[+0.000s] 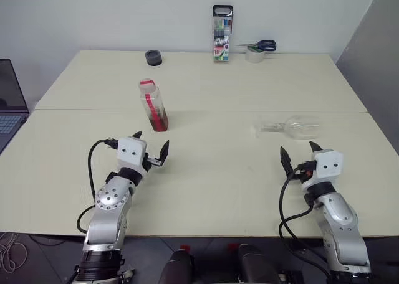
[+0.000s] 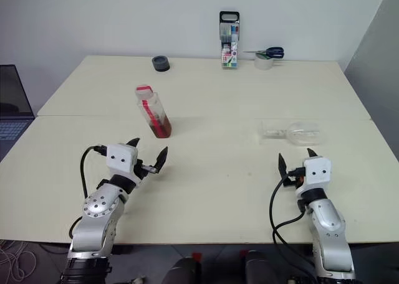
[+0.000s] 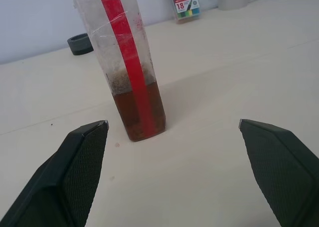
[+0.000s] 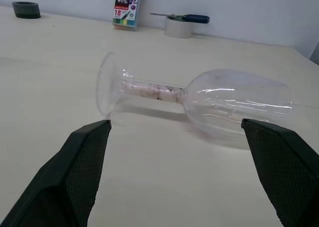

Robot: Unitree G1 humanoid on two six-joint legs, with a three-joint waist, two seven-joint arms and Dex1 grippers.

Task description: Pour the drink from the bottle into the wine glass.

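Observation:
The bottle [image 1: 153,106] stands upright on the table's left half, clear plastic with a red cap and a red strip down its side. The reddish-brown drink [image 3: 139,110] fills its lower third. My left gripper [image 1: 151,147] is open just in front of the bottle, apart from it, with nothing between its fingers. The wine glass [image 1: 294,127] lies on its side on the right half, its foot toward the table's middle and its bowl [image 4: 237,99] toward the right edge. My right gripper [image 1: 298,152] is open just short of the glass and holds nothing.
A marker pack [image 1: 222,34] stands at the table's far edge, with a tape roll [image 1: 254,55] and blue-handled scissors [image 1: 261,45] to its right. A dark round lid [image 1: 153,58] lies far left. A laptop [image 1: 11,103] sits off the left edge.

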